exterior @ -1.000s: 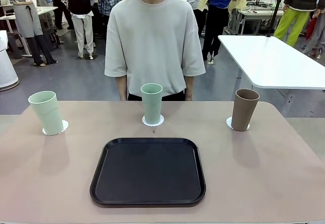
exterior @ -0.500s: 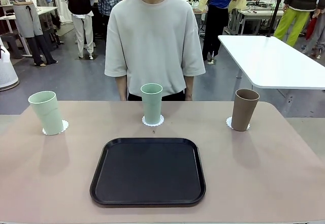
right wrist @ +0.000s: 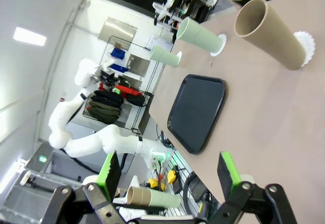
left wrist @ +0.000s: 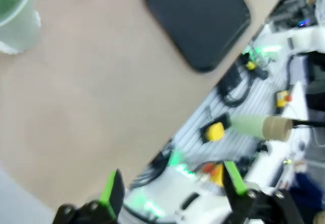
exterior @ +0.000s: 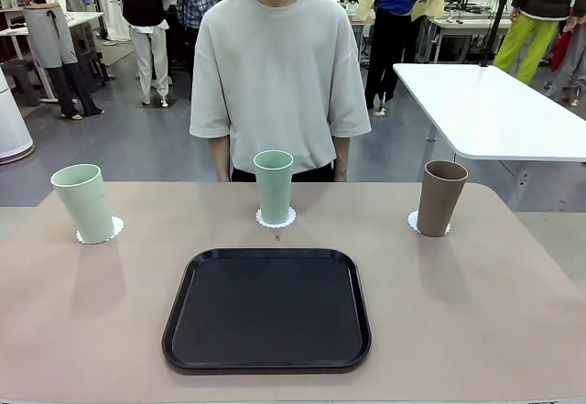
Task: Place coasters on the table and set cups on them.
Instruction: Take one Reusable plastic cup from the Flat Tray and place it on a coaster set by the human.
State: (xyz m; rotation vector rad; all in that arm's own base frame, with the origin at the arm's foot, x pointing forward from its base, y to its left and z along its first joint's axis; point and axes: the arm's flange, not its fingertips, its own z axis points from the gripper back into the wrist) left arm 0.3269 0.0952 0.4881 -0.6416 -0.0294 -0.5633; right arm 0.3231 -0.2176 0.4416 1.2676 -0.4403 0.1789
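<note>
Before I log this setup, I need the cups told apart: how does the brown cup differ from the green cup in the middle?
The brown cup is brown and stands near the table's right side; the middle green cup is pale green and stands at the far edge, in front of the person, beyond the black tray. In the front view the brown cup leans slightly, the green one looks straight. Both are tall, handleless, open-topped, each on a white coaster.

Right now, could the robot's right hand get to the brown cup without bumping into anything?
Probably yes. The right hand is open and holds nothing, and bare table lies between it and the brown cup on its coaster. The black tray sits off to one side.
</note>
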